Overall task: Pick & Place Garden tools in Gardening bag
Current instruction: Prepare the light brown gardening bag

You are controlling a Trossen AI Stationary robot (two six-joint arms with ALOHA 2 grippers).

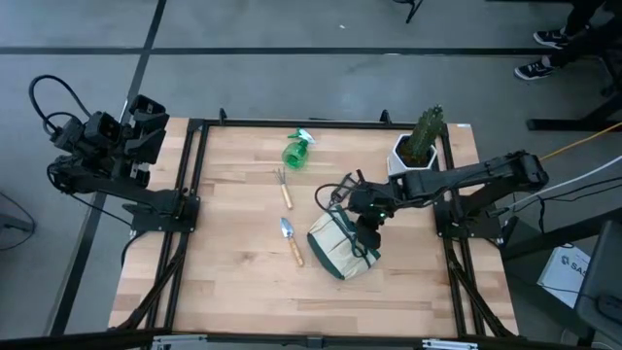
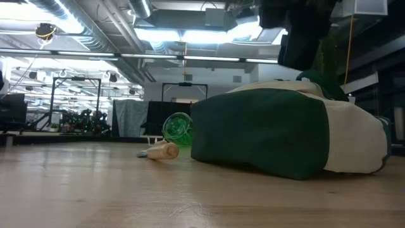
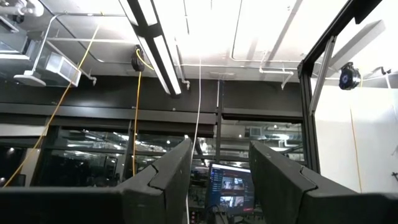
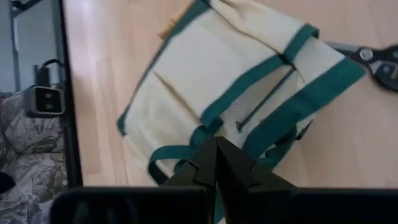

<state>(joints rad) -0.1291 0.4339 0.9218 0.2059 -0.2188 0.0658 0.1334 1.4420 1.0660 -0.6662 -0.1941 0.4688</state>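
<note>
The beige gardening bag (image 1: 335, 251) with dark green trim lies on its side on the table, right of centre. It also shows in the low view (image 2: 285, 133) and the right wrist view (image 4: 205, 74). My right gripper (image 1: 365, 236) is over its handle end, shut and empty. The black-handled pruning shears (image 4: 373, 59) lie on the wood just beyond the bag (image 1: 333, 194). The trowel (image 1: 291, 240), the hand fork (image 1: 283, 187) and the green spray bottle (image 1: 298, 149) lie flat to the bag's left and far side. My left gripper (image 3: 221, 180) is open, parked off the table's far left corner (image 1: 146, 122). My right gripper comes from above, its shut fingers (image 4: 205, 163) empty above the bag's green handle strap (image 4: 198, 138) where it loops off the beige side. The bag rests on its side on the table, and the strap is slack.
A white pot with a green plant (image 1: 418, 151) stands at the far right of the table, close behind my right arm. Bare wood lies along the table's near edge and left half. A person's shoes (image 1: 539, 53) show on the floor beyond the far right corner.
</note>
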